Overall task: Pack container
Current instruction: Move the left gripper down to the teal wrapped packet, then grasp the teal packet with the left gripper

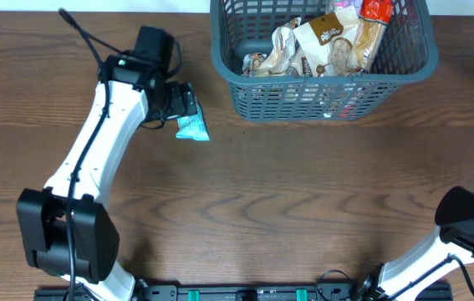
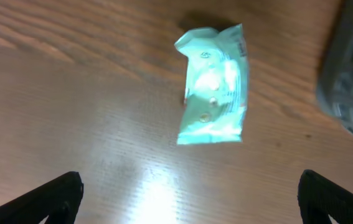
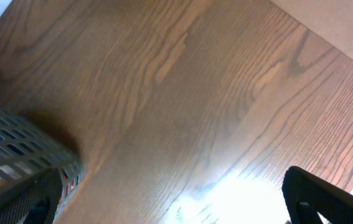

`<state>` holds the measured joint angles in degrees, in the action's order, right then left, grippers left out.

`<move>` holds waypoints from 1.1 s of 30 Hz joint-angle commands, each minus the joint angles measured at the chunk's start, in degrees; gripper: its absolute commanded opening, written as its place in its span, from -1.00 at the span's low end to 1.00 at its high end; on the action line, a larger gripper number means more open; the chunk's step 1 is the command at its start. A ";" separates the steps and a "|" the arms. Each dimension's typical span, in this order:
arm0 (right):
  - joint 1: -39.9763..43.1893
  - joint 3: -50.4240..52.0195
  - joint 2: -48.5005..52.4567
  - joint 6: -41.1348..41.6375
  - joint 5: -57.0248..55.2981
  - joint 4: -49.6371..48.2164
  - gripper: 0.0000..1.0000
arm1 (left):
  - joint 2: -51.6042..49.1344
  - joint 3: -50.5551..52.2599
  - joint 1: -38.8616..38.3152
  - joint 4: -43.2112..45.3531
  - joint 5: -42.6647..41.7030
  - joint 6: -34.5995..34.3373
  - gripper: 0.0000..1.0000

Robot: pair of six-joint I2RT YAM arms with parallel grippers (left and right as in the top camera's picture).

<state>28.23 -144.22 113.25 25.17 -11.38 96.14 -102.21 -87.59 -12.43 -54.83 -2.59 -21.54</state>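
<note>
The dark blue-grey slotted container (image 1: 257, 96) stands at the back of the table and holds several snack packets (image 1: 320, 42). A teal snack packet (image 1: 192, 126) lies flat on the wood to its left. My left gripper (image 1: 175, 104) hovers just left of and over that packet. In the left wrist view the gripper (image 2: 188, 199) is open and empty, with the packet (image 2: 215, 87) ahead of the fingers and the container's edge (image 2: 350, 87) at the right. My right gripper (image 3: 176, 208) is open and empty over bare wood, with a container corner (image 3: 14, 149) at its left.
A red packet (image 1: 376, 10) stands at the back right of the container. The left arm (image 1: 86, 167) slants across the left side of the table. The right arm (image 1: 471, 219) sits at the lower right corner.
</note>
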 commanded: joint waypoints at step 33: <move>0.83 0.20 -0.09 -0.57 -0.63 -0.13 0.99 | -9.55 6.21 -6.56 14.53 11.08 -15.65 0.97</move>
<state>28.23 -144.22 113.25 25.17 -11.38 96.14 -111.15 -81.43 -18.68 -41.06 9.06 -37.30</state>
